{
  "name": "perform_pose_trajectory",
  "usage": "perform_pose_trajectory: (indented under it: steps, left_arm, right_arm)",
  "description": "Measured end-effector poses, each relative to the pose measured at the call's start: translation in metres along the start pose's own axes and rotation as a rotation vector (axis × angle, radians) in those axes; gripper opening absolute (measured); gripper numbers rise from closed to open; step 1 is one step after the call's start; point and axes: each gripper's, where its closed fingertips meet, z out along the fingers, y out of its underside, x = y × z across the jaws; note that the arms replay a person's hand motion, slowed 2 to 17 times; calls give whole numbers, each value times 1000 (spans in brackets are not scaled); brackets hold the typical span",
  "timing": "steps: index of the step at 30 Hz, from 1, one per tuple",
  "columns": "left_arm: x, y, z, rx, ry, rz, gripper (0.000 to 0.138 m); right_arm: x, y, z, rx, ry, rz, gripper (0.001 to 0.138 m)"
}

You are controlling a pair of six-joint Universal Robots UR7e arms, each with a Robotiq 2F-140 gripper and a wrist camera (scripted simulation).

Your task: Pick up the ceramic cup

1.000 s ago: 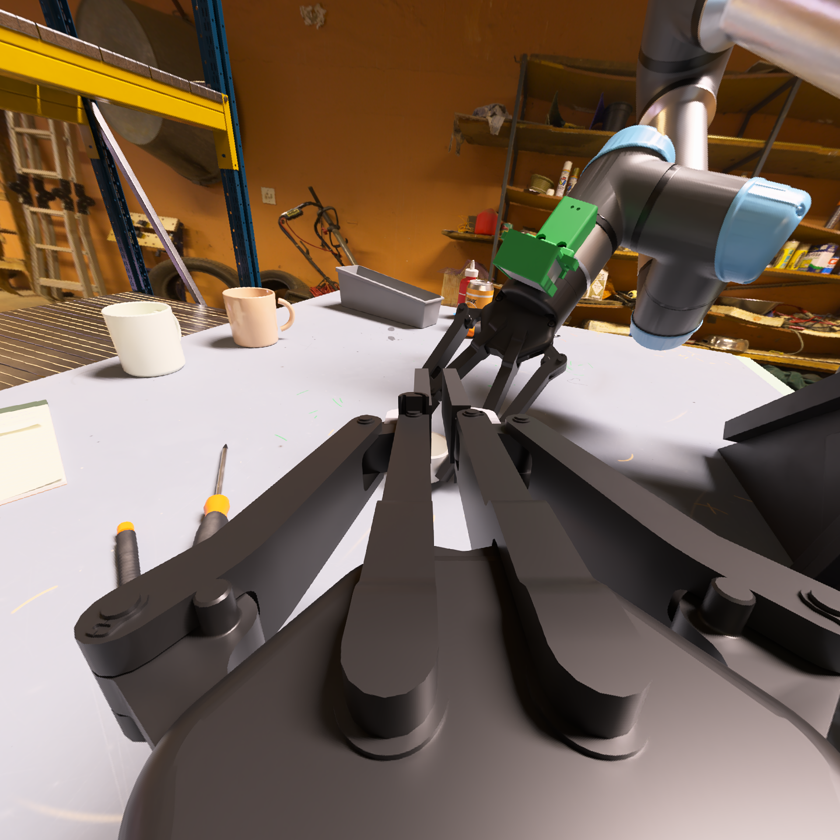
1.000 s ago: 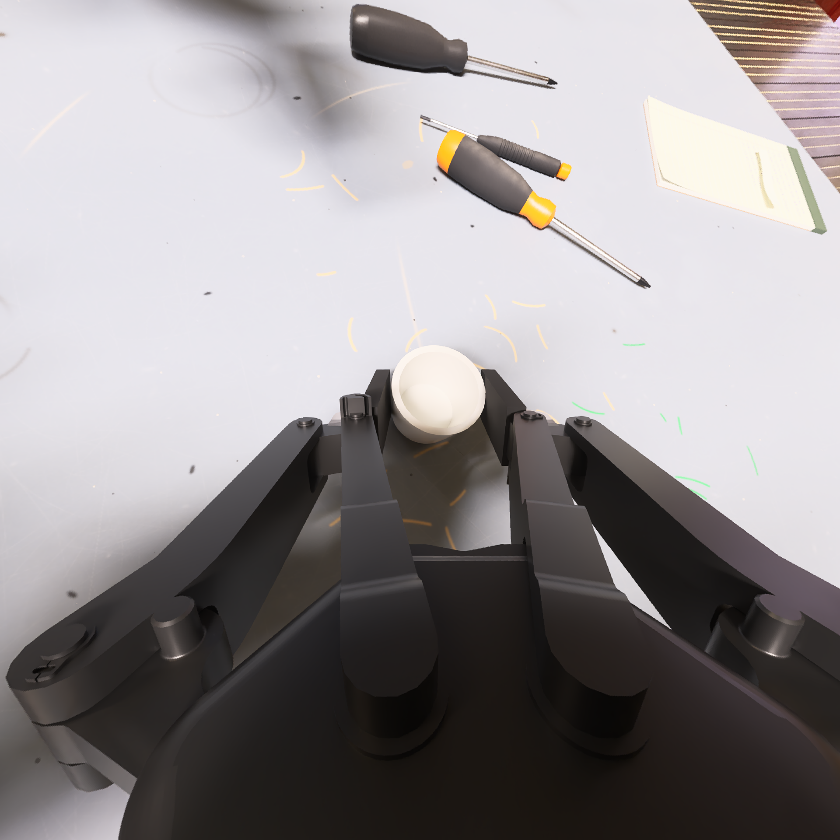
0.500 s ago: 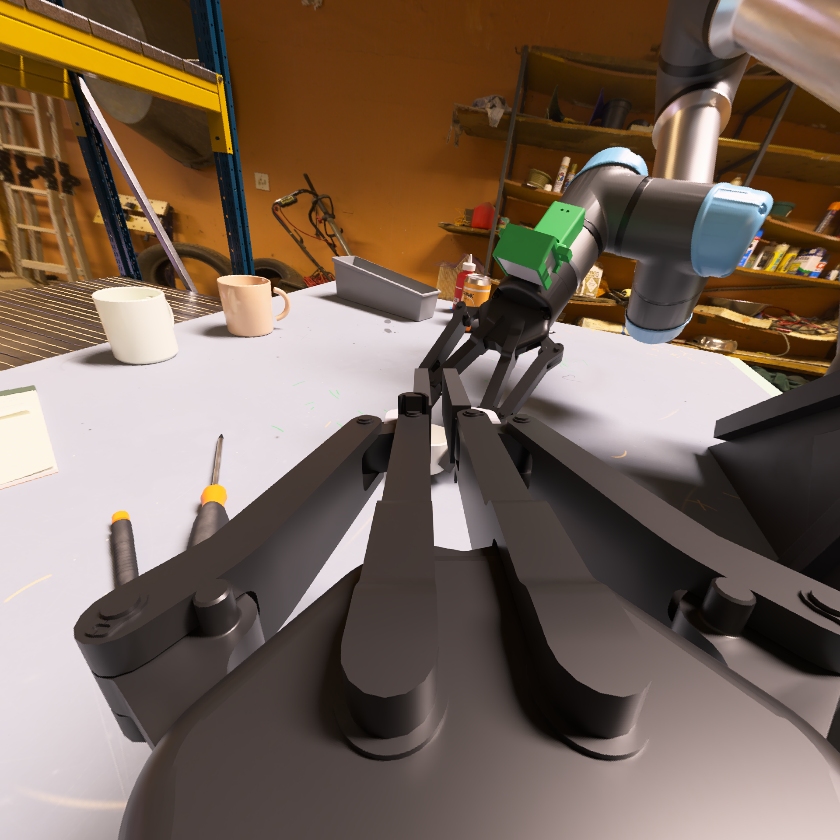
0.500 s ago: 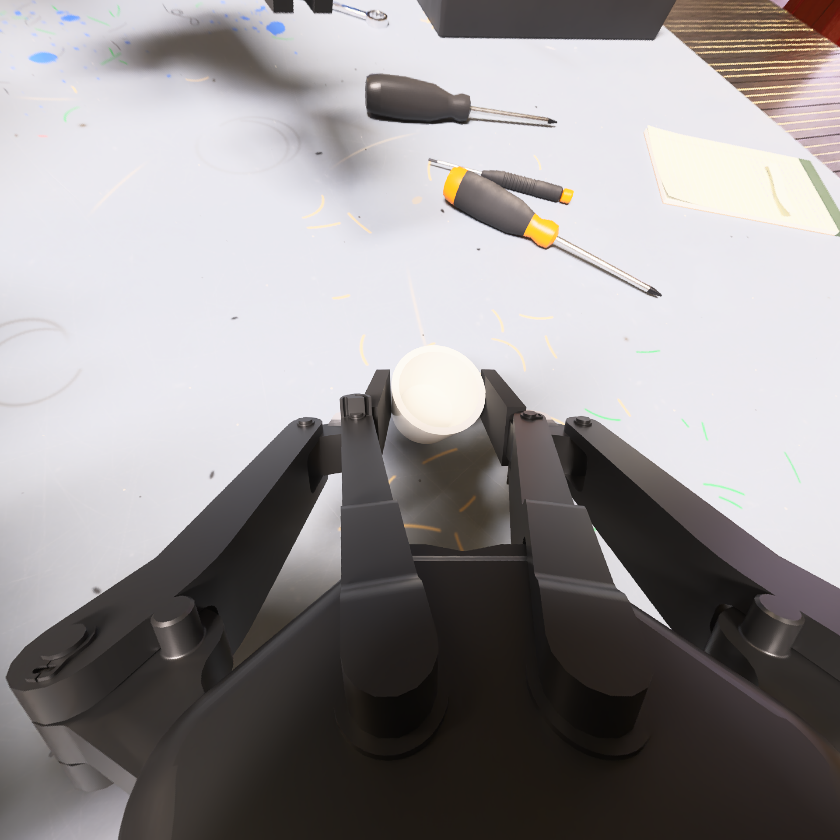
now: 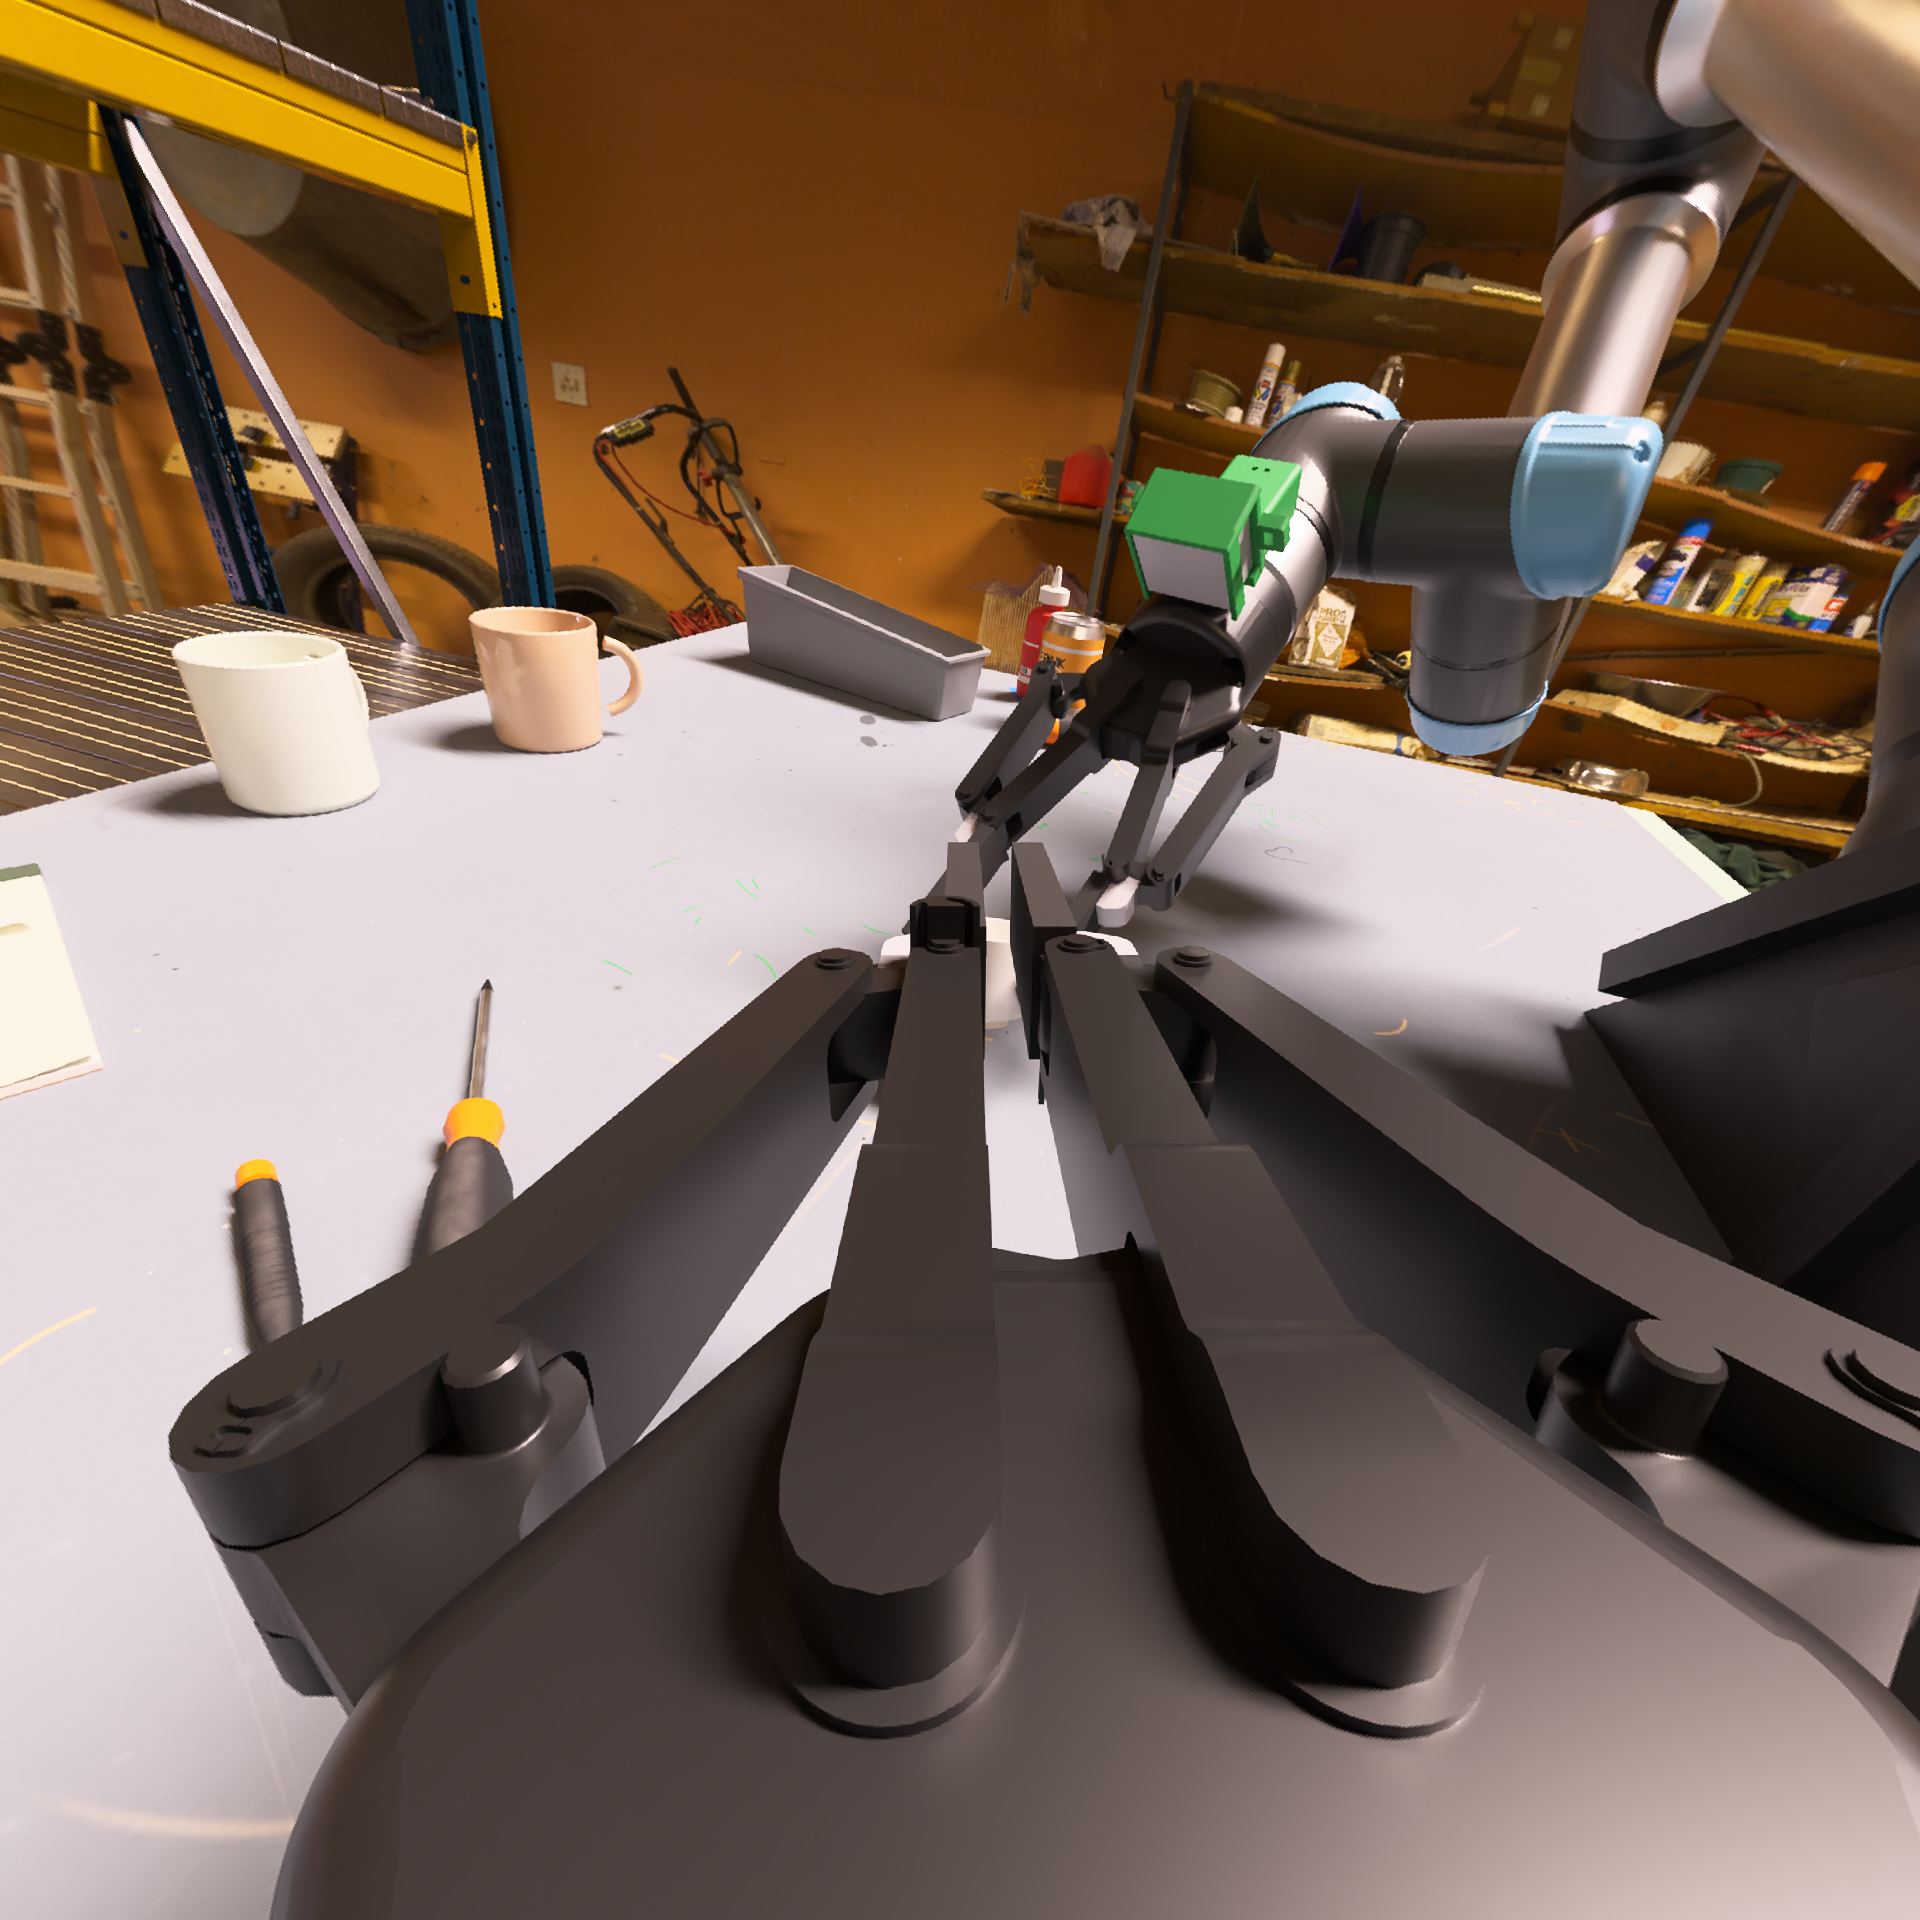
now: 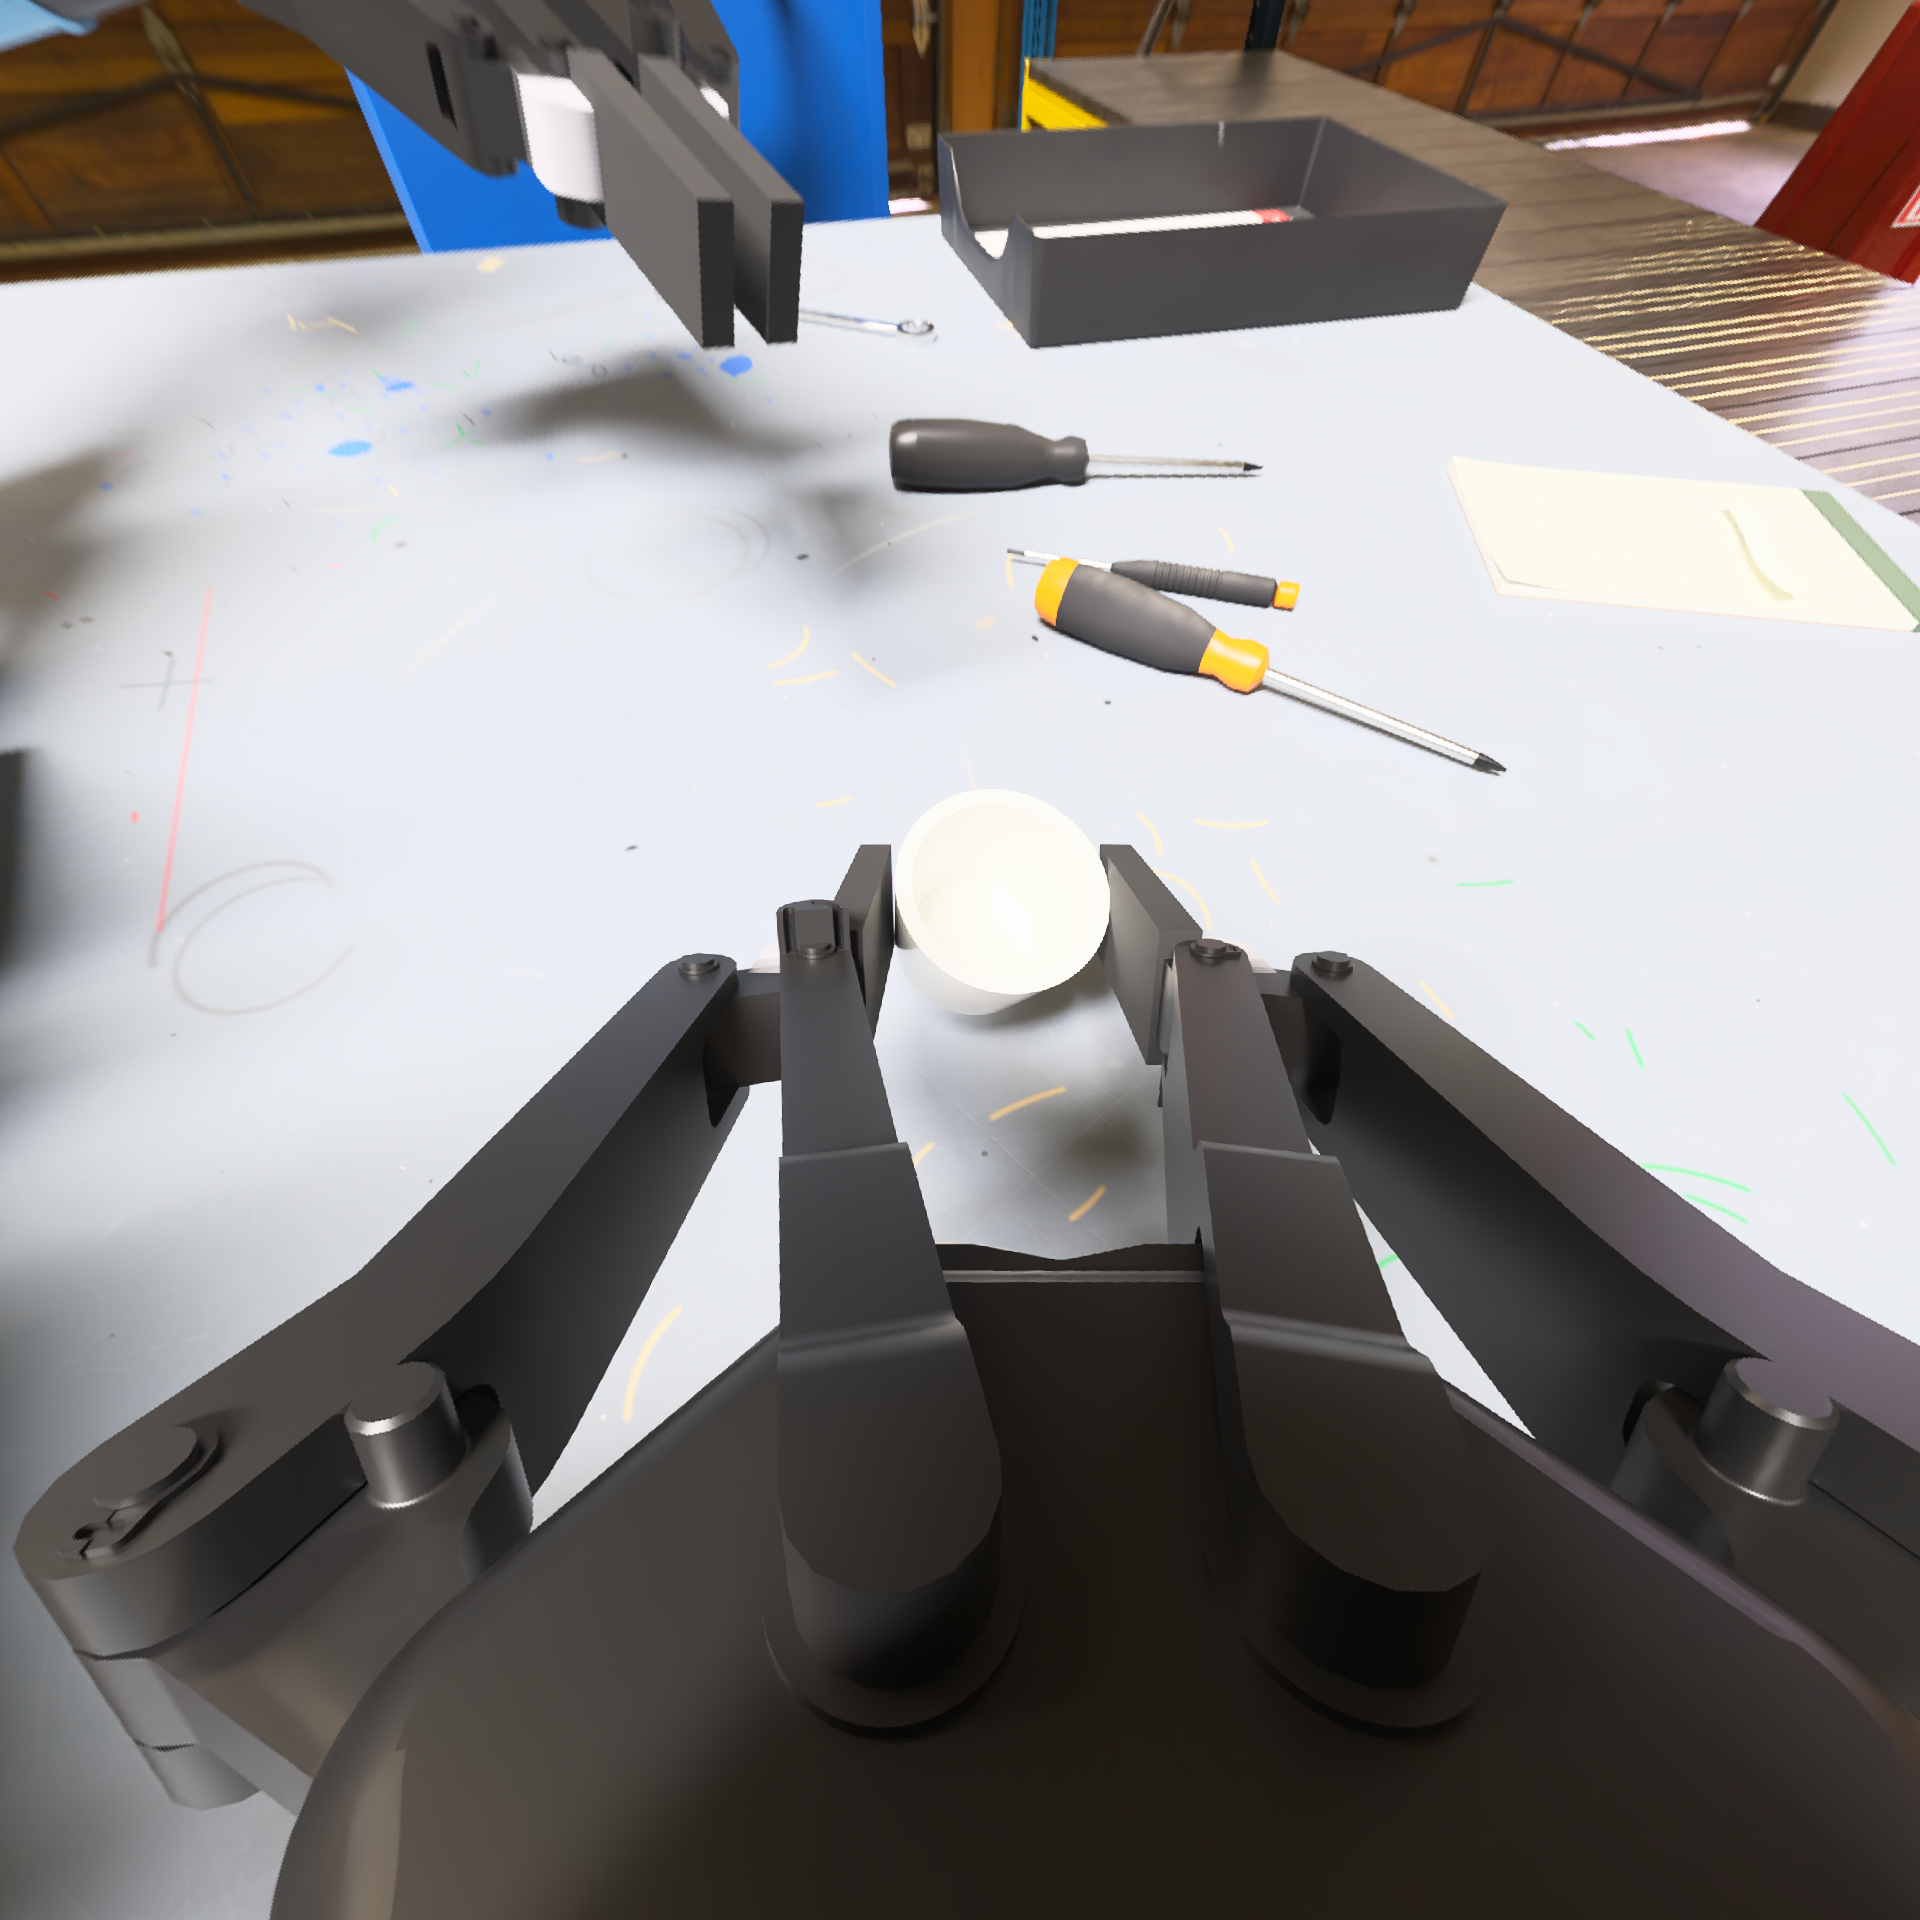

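A small white handleless ceramic cup (image 6: 997, 914) is clamped between the fingers of my right gripper (image 6: 997, 920). It hangs tilted a little above the grey table (image 6: 520, 831), with its shadow below it. In the left wrist view my right gripper (image 5: 1049, 868) reaches down to the table's middle, and the cup is hidden there behind my left fingers. My left gripper (image 5: 992, 883) is shut and empty, hovering above the table. It also shows in the right wrist view (image 6: 748, 312) at the top left.
A white mug (image 5: 275, 727) and a peach mug (image 5: 540, 681) stand at the far left. A grey bin (image 5: 862, 644), three screwdrivers (image 6: 1153, 634), a notepad (image 6: 1683, 551), a dark tray (image 6: 1226, 249) and a wrench (image 6: 883, 324) lie around.
My right gripper has risen and tilted up with the cup shut in it, so the cup is now off the table. The left gripper has stayed shut and barely moved.
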Motion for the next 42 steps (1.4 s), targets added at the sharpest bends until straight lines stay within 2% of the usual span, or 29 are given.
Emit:
perform_pose_trajectory:
  steps: [11, 20, 42]
  left_arm:
    - [4, 1, 2, -25, 19, -3, 9]
    - [9, 0, 5, -49, 37, -9, 9]
    - [16, -7, 10, -100, 62, -14, 9]
  right_arm:
    - [-6, -23, -16, 144, -79, 29, 53]
    - [-13, -39, -26, 218, -138, 21, 53]
    - [-27, -68, -36, 283, -230, -38, 53]
